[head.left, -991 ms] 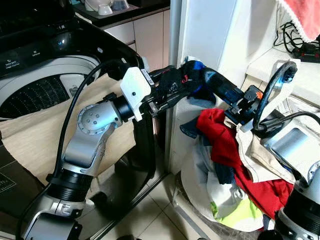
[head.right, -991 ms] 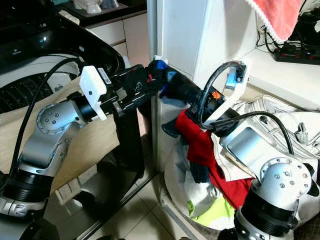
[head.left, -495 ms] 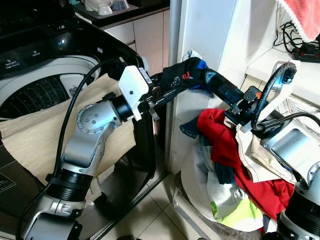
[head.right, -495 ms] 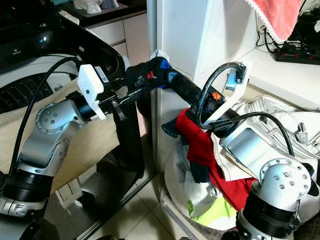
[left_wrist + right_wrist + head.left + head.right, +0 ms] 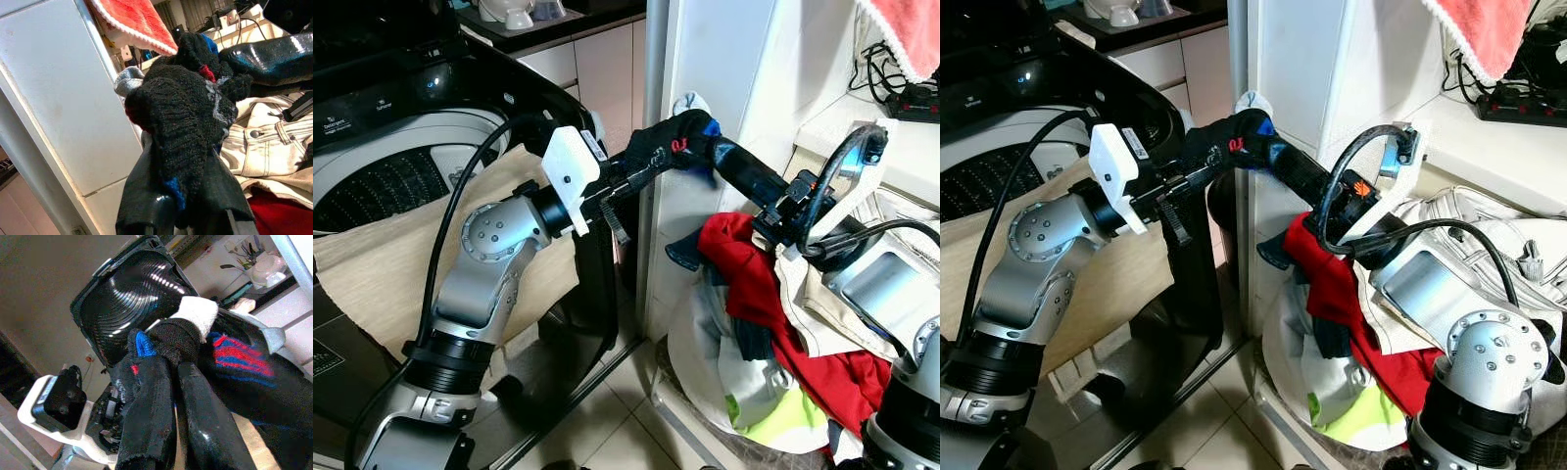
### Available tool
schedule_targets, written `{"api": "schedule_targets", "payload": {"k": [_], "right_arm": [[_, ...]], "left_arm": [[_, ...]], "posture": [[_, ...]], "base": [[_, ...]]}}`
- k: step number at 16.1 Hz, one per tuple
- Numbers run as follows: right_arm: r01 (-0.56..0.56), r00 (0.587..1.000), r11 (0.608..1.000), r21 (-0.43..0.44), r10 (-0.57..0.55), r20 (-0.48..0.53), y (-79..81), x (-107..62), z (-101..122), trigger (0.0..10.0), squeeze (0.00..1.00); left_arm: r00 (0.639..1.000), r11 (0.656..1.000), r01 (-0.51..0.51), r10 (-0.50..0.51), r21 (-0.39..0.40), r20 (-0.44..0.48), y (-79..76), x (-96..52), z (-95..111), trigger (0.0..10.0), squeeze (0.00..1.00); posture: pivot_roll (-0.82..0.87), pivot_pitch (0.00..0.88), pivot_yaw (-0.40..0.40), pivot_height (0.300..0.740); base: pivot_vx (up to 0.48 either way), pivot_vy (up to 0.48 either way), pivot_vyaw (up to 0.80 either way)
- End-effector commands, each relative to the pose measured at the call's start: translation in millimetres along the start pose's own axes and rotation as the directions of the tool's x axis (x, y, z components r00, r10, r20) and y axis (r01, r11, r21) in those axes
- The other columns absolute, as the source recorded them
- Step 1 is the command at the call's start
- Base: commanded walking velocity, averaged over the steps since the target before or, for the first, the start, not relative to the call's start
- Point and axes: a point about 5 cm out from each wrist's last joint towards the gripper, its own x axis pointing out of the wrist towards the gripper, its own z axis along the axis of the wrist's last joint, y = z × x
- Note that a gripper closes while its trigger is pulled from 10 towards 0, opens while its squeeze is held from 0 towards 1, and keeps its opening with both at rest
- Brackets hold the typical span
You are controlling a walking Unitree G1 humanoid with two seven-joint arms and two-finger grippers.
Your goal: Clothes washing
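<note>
**Item: dark sock held between two grippers, beside the washing machine**

Both grippers are meeting on one black sock with red, blue and grey patches. The left gripper is clenching the sock's lower end, the knit bunching above its fingers. The right gripper is pinching the opposite end, a white cuff poking just past its fingertips. The sock is hanging in the air between the two sets of jaws, beside the white cabinet, with the washing machine well off to the left gripper's side and the laundry bag below the right gripper.

Risks, as judged:
- Both arms pulling apart could stretch the knit or tear it loose from one grip.
- Uneven release could be dropping the sock to the floor short of the drum.
</note>
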Motion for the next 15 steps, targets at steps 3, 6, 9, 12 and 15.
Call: {"api": "schedule_targets", "payload": {"k": [3,6,9,12,15], "right_arm": [[0.029,0.999,0.999,-0.022,-0.030,-0.018,-3.1,0.6,-2,10.0,1.00],[-0.005,1.000,1.000,0.005,0.005,0.000,-1.4,0.6,-1,10.0,1.00],[-0.029,1.000,0.999,-0.016,0.028,-0.007,1.7,-1.1,0,10.0,1.00],[-0.013,0.989,0.984,-0.180,-0.013,-0.147,4.7,0.0,-12,10.0,0.00],[-0.028,0.971,0.958,-0.287,-0.042,-0.237,10.1,10.4,-25,10.0,0.00]], "left_arm": [[0.998,1.000,-0.025,0.025,0.015,0.052,5.6,0.7,12,0.0,0.00],[0.995,0.995,-0.092,0.091,0.039,0.043,14.7,-0.1,13,0.0,0.00],[0.980,0.977,-0.196,0.193,0.085,0.040,28.9,-1.0,15,0.0,0.00],[0.792,0.748,-0.580,0.611,0.322,0.005,84.5,-19.9,23,0.0,0.00],[0.522,0.502,-0.694,0.845,0.516,-0.119,130.0,-61.2,20,0.4,0.00]], "posture": [[-0.10,0.000,0.054,0.740],[-0.09,0.000,0.055,0.740],[-0.09,0.000,0.055,0.740],[-0.09,0.000,0.053,0.740],[-0.09,0.000,0.052,0.740]], "base": [[0.000,0.000,0.00],[0.000,0.000,0.00],[0.000,0.000,0.00],[0.000,0.000,0.00],[0.000,0.000,0.00]]}}
